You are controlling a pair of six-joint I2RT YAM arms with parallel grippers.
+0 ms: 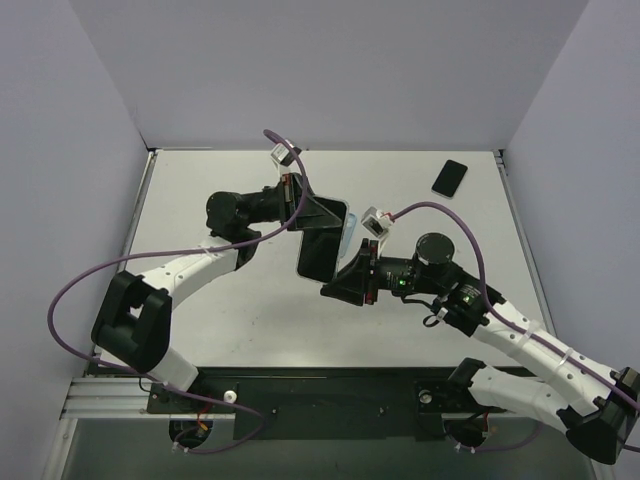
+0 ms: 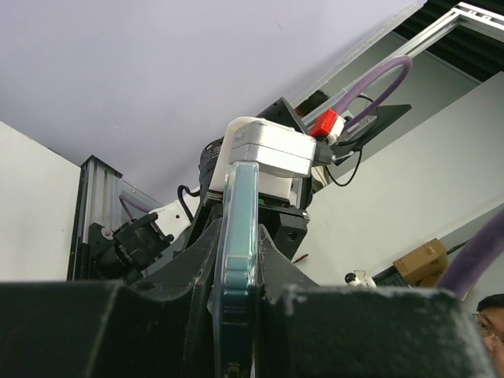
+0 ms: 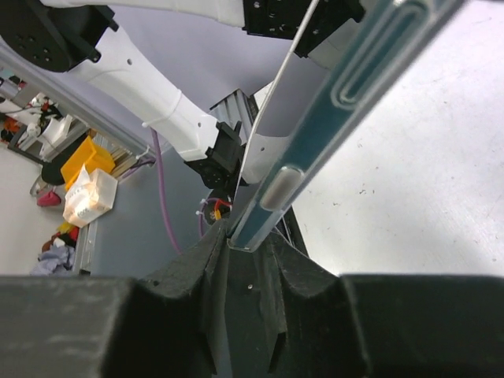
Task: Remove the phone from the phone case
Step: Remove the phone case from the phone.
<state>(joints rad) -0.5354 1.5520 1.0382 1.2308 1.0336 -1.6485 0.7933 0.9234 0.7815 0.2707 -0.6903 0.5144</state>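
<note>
**A:** Where do we find the phone case (image 1: 347, 236)?

**B:** In the overhead view it is near the middle of the frame, held between the two arms and raised off the table (image 1: 230, 310). We see the dark phone (image 1: 318, 252) lying in it. A strip of the pale blue-green case shows along the edge that faces the right of the picture.

**A:** How does the left gripper (image 1: 337, 212) stand?

**B:** It is closed down tight on the upper end of the case. From its wrist camera we see the case edge-on, rising straight up the middle of the frame. A black finger (image 2: 197, 268) presses each flat side.

**A:** And the right gripper (image 1: 328, 288)?

**B:** It comes in from the lower right and meets the bottom end of the case. In its wrist view the jaws stand nearly together and pinch one corner of the teal rim at the lower centre. The case runs off diagonally towards the upper right, with a side button on its rim just above the fingers.

**A:** Do we see anything else on the table?

**B:** A second phone (image 1: 450, 178), also dark, lies flat in the upper right, well apart from both arms.
</note>
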